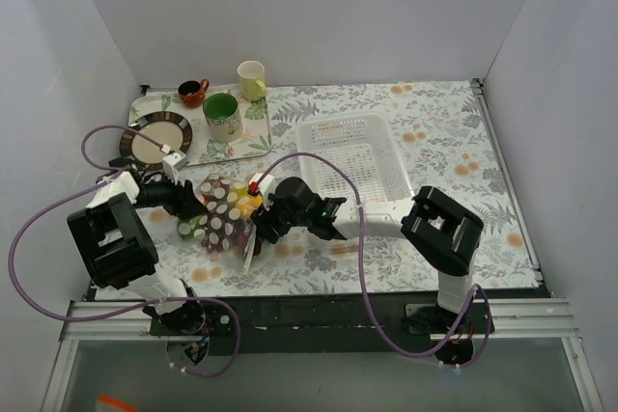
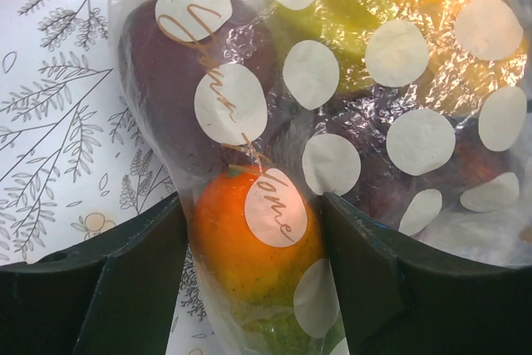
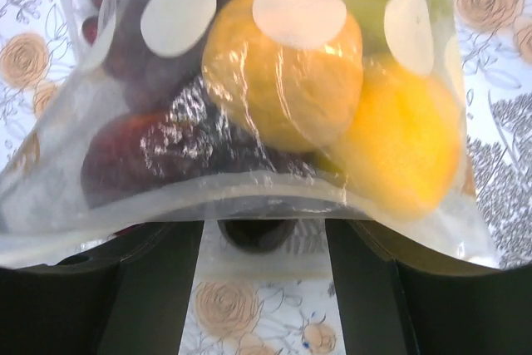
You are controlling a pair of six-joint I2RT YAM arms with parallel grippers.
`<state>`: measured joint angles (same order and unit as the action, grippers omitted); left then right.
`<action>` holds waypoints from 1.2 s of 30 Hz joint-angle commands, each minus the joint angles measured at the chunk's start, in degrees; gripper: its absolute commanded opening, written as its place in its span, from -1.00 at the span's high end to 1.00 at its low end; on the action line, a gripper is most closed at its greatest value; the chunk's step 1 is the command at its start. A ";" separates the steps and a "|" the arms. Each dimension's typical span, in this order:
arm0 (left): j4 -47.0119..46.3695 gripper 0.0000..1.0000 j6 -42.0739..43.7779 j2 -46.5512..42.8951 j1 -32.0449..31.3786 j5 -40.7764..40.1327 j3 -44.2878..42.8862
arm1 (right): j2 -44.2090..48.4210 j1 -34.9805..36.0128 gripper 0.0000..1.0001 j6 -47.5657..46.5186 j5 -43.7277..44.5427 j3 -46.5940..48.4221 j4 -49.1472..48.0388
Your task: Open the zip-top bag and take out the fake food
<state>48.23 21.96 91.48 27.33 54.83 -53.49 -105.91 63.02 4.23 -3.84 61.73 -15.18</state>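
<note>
Plastic bag (image 1: 224,211) looks open, food (image 3: 283,72) all inside; left gripper (image 2: 252,209) pinches bag, right gripper's (image 3: 264,243) hold: cannot tell.

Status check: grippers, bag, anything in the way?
Left gripper shut on zip-top bag, around orange piece. Right gripper open, bag edge draped across its fingers. Fake food inside. Basket apart.

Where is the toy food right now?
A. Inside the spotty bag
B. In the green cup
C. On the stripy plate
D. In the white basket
A: in both wrist views the yellow, orange and purple fake food shows through the dotted plastic of the zip-top bag, so it is inside the bag.
</note>
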 commanded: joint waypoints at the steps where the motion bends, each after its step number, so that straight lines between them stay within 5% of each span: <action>1: -1.12 -0.23 -0.33 -2.36 -2.63 -1.22 0.94 | -3.33 0.26 -0.36 -3.08 3.57 7.23 -2.41; 13: 0.99 -0.31 -4.02 -2.54 -4.04 -0.87 -2.83 | -8.27 0.78 -0.24 -1.95 1.20 8.06 3.66; 15: 3.96 -0.44 -5.69 -1.84 -2.20 2.19 -7.57 | -7.74 1.05 -0.22 -1.94 1.64 5.87 4.10; 18: 14.32 -0.96 -2.54 3.33 1.05 6.60 -17.06 | -6.77 1.31 -0.20 -1.86 2.16 4.28 4.72; 22: 24.97 -0.96 2.99 9.67 3.25 7.31 -25.86 | -5.63 1.40 -0.16 -1.59 2.61 3.66 5.42; 36: 7.77 -0.96 6.88 -2.97 5.45 -9.74 -0.48 | -4.31 1.49 0.10 -1.24 2.34 3.65 6.13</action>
<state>62.37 26.87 91.70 32.77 49.54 -57.65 -112.33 64.20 2.76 -1.41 65.71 -10.44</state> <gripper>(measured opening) 0.982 0.575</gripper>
